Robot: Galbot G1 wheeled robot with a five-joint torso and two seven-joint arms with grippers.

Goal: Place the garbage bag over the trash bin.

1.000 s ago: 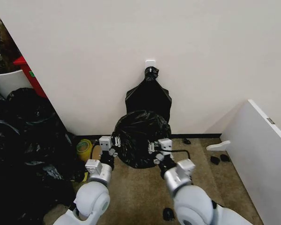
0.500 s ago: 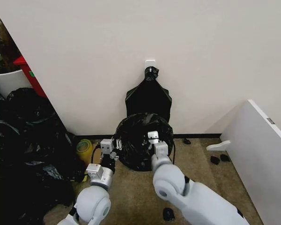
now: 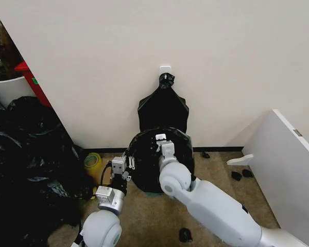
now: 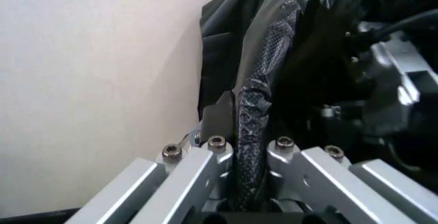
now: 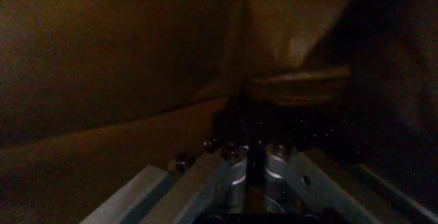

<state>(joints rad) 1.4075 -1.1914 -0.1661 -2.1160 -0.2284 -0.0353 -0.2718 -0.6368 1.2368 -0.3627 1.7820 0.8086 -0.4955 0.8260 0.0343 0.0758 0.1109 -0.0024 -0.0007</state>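
Note:
The glossy black garbage bag (image 3: pixel 147 167) stands on the carpet against the wall, its mouth stretched into a round hoop. The trash bin is hidden under it. My left gripper (image 3: pixel 127 163) holds the hoop's left edge; in the left wrist view its fingers (image 4: pixel 217 155) are shut on a crinkled fold of the bag (image 4: pixel 257 96). My right arm reaches over the bag, and the right gripper (image 3: pixel 161 140) is down inside the hoop. In the dim right wrist view the right gripper (image 5: pixel 255 155) is shut and empty inside the bag.
A flat black bundle (image 3: pixel 164 107) hangs from a wall hook behind the bag. A heap of black sacks (image 3: pixel 26 154) fills the left side, with a yellow roll (image 3: pixel 92 162) beside it. A white panel (image 3: pixel 288 170) stands at the right. Small dark items (image 3: pixel 185 235) lie on the carpet.
My right arm has reached across the bag, carrying its gripper from the bag's right side down into the open mouth. The bag's mouth has spread into a wider round hoop.

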